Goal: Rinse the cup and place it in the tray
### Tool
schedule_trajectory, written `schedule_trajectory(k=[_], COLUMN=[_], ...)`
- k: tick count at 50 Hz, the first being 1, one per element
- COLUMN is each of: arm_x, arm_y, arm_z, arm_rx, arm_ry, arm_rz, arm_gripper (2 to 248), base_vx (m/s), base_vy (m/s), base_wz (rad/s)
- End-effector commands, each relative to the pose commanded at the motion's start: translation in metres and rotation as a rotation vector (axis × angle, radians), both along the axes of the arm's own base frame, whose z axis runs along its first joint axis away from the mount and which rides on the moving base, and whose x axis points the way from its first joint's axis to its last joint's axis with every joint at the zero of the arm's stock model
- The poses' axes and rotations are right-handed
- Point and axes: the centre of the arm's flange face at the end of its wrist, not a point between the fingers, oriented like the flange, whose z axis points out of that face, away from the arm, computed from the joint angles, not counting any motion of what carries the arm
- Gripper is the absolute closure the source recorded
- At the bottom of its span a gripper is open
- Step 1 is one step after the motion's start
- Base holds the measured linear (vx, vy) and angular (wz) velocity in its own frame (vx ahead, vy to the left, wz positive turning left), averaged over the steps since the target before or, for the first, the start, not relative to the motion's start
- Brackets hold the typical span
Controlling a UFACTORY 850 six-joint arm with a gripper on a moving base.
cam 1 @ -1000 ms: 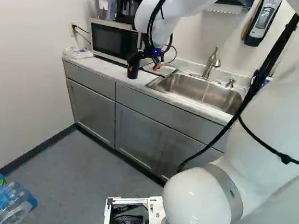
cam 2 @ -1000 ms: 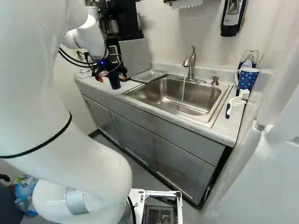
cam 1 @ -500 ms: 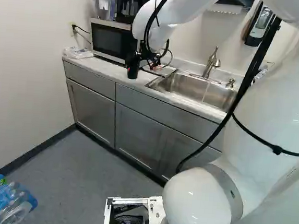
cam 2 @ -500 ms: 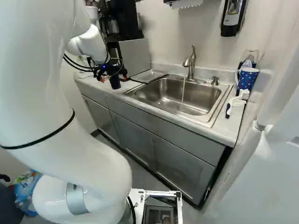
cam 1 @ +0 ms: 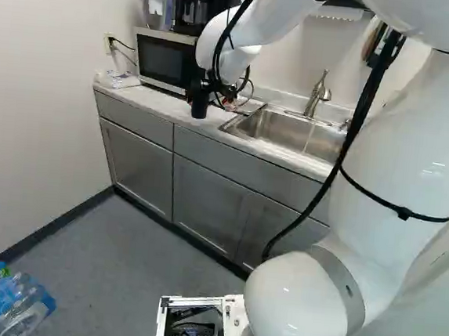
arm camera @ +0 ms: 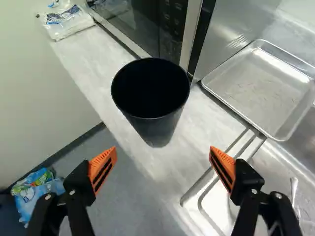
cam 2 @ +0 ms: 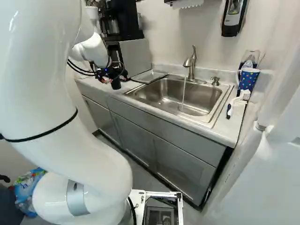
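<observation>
In the wrist view, taking twelve as straight ahead of the gripper (arm camera: 163, 150), the black cup (arm camera: 155, 105) stood upright on the counter (arm camera: 192, 135) at twelve, leaning a shade toward eleven. The gripper was spread wide, its orange pads (arm camera: 104, 164) well apart, one toward nine and one toward three, with nothing held between them. The gap looked broader than the cup. The tray (arm camera: 256, 91) lay at two o'clock, past the cup's side. The coming move, it appeared, called for an advance at twelve with a slight trim toward eleven, until the cup's walls sat between the pads; coming in off-centre could have tipped it.

In the left base view, the cup stood near the counter's front edge, just beside the gripper at about six o'clock, its long axis vertical. The microwave (cam 1: 167, 62) was at eleven from the cup, the sink (cam 1: 279, 132) between three and four.

In the right base view, the cup showed at about five o'clock from the gripper. From the cup, the tray lay at two, and water (cam 2: 183, 91) ran from the tap (cam 2: 191, 64) at three. The grasp looked like the step in hand, with rinsing and placing ahead.
</observation>
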Motion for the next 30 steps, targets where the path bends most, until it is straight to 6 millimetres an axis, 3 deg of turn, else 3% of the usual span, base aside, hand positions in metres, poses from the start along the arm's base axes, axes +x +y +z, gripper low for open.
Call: schedule_trajectory(k=[30], arm_x=[0.019], arm_y=[0.011], arm_z=[-0.024], arm_rx=[0.027], arm_ry=[-0.097], arm_rz=[0.009], arm_gripper=[3], base_vx=[0.0], base_vy=[0.0], base_wz=[0.0])
